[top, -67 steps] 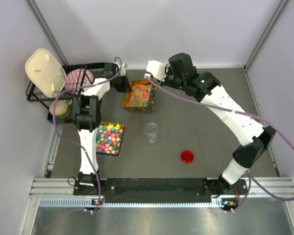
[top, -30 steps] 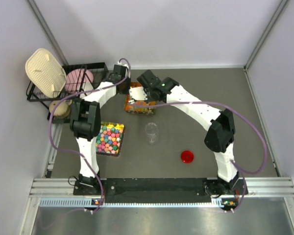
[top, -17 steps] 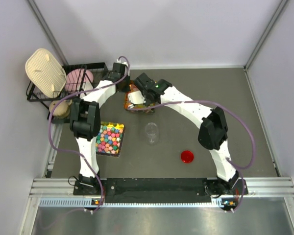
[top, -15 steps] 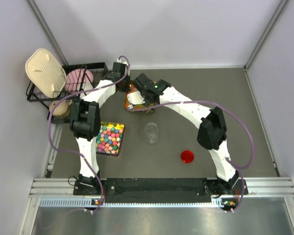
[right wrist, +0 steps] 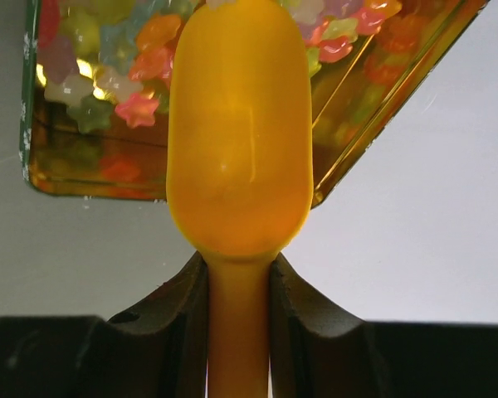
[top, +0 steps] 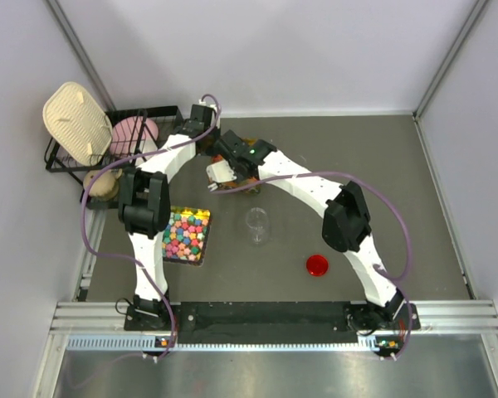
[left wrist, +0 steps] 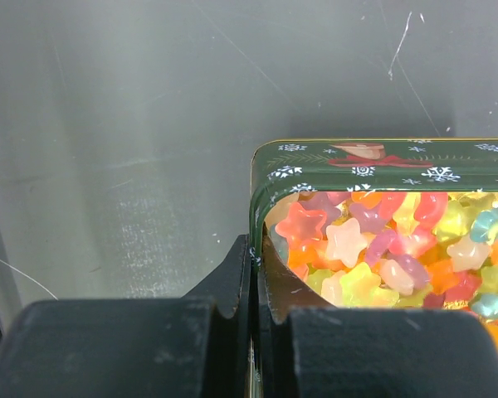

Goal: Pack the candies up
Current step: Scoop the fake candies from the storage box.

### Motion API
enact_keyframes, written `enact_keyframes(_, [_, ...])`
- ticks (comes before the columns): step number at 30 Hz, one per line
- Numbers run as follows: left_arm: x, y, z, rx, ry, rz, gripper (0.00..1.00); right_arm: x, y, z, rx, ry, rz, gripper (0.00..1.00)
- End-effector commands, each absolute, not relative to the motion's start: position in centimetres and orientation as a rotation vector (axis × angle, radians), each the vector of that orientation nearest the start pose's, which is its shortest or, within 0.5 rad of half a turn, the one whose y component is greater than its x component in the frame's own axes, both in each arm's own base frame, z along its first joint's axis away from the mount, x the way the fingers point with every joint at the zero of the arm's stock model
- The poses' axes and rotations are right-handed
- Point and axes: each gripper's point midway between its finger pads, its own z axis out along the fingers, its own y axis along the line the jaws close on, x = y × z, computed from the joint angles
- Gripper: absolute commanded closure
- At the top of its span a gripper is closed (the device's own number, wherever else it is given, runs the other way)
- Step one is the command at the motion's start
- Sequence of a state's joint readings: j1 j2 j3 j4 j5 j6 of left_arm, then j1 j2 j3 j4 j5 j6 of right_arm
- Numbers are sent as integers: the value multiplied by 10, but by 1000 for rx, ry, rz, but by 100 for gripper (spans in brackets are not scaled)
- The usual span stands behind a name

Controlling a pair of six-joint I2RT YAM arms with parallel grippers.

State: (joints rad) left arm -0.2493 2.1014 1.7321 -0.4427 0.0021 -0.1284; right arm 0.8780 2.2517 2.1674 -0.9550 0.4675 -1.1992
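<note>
The candies [left wrist: 373,245] are small star-shaped pieces in orange, yellow, pink and pale green. They fill a green snowflake tin [left wrist: 382,157], which looks tilted. My left gripper [left wrist: 256,278] is shut on the tin's left wall, one finger inside and one outside. My right gripper [right wrist: 239,311] is shut on the handle of an orange scoop [right wrist: 239,141]. The scoop's bowl lies over the tin's near edge with its tip at the candies [right wrist: 141,108]. In the top view the right wrist [top: 226,170] covers most of the tin [top: 242,187], and the left gripper [top: 209,143] is at its back-left.
A clear cup [top: 257,225] stands in front of the tin, with a red lid [top: 318,265] to its front right. A tray of larger bold-coloured candies [top: 186,235] lies at the front left. A black dish rack [top: 108,145] with plates stands at the back left.
My right arm has swung from the back right to over the tin and moved further left across it with the scoop. My left gripper has shifted slightly along the tin's back-left edge.
</note>
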Motion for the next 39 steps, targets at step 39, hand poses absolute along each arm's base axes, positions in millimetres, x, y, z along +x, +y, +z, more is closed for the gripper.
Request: enact_keyframes(39, [532,-131,164,144,2328,-181,100,413,381,113,-1623,1833,-42,100])
